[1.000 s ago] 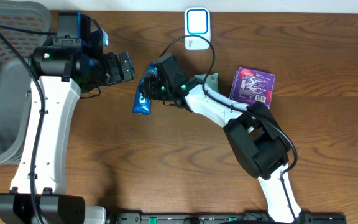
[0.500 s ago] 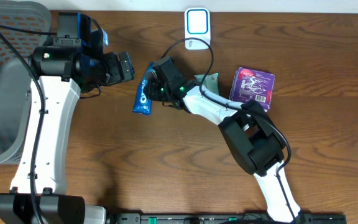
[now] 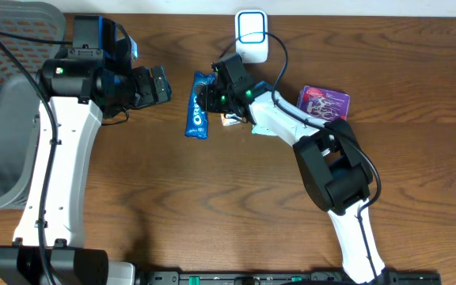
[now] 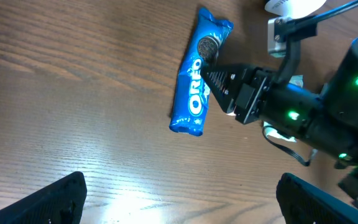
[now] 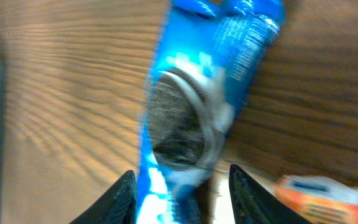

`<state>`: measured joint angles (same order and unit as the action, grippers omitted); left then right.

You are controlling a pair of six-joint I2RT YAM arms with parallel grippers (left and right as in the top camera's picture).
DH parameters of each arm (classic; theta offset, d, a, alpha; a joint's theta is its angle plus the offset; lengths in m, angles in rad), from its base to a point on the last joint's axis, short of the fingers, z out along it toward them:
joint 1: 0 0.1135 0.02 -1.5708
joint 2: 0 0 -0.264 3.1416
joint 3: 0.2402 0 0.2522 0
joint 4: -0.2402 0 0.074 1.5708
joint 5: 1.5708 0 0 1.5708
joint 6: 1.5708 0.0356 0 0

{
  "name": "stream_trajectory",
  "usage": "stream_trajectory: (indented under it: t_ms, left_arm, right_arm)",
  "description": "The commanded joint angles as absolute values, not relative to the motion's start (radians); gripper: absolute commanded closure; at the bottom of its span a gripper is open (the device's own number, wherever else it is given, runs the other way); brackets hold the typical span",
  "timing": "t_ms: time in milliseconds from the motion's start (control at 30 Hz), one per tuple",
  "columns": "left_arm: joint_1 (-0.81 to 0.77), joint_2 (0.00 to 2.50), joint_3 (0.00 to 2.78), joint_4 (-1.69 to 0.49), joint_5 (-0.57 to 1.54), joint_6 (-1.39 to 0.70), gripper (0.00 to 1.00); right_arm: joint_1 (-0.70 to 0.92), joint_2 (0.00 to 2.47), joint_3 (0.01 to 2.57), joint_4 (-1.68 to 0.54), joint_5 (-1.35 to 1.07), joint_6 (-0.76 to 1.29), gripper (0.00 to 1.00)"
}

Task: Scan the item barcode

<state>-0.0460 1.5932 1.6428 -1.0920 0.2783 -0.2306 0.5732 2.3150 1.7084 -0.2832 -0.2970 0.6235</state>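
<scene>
Blue Oreo pack point(image 3: 198, 115), white lettering, cookie picture at the far end, lies on table point(image 3: 212, 206) with its long axis near-to-far. Right gripper point(image 3: 214, 101) is at its far half; whether it grips cannot be told. Left gripper point(image 3: 158, 84) is spread wide and empty.

A blurred blue cookie packet point(image 5: 191, 118) lies on the table point(image 5: 61, 74) (orange item point(image 5: 316, 193) lower right) between the 2 jaws.

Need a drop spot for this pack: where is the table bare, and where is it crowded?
Bare wood: the wide front stretch of table below the Oreo pack; also right of the purple pack. Crowded: between the white scanner, Oreo pack and purple pack, where the right gripper and its arm lie.
</scene>
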Motion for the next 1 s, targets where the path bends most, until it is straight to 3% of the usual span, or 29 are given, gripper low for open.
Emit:
stream_trajectory:
  t_ms: [0, 233, 267, 367, 433, 667, 800, 967]
  left_arm:
    - [-0.044, 1.596, 1.640, -1.092, 0.268, -0.218, 0.02]
    - [-0.044, 1.596, 1.640, -1.092, 0.268, -0.218, 0.02]
    - [-0.044, 1.596, 1.640, -1.092, 0.268, -0.218, 0.02]
    - [-0.044, 1.596, 1.640, -1.092, 0.268, -0.218, 0.02]
    - [-0.044, 1.596, 1.640, -1.092, 0.268, -0.218, 0.02]
    - [-0.044, 1.596, 1.640, -1.092, 0.268, -0.218, 0.02]
    - [-0.044, 1.596, 1.640, -1.092, 0.268, -0.218, 0.02]
    - [-0.044, 1.596, 1.640, -1.092, 0.268, -0.218, 0.02]
  right_arm:
    - [0.575, 2.305, 1.798, -0.341, -0.329, 0.555, 0.55]
    - [0.538, 2.217, 1.934, -0.541, -0.327, 0.524, 0.46]
    - [0.526, 2.196, 1.944, -0.570, -0.327, 0.517, 0.42]
    - [0.474, 2.123, 1.951, -0.655, -0.327, 0.471, 0.08]
    - [0.434, 2.078, 1.951, -0.710, -0.327, 0.429, 0.01]
    - [0.240, 1.960, 1.950, -1.010, -0.210, 0.146, 0.01]
    - [0.123, 1.962, 1.946, -1.161, -0.027, 0.142, 0.01]
    - [0.003, 1.988, 1.897, -1.203, -0.009, 0.142, 0.01]
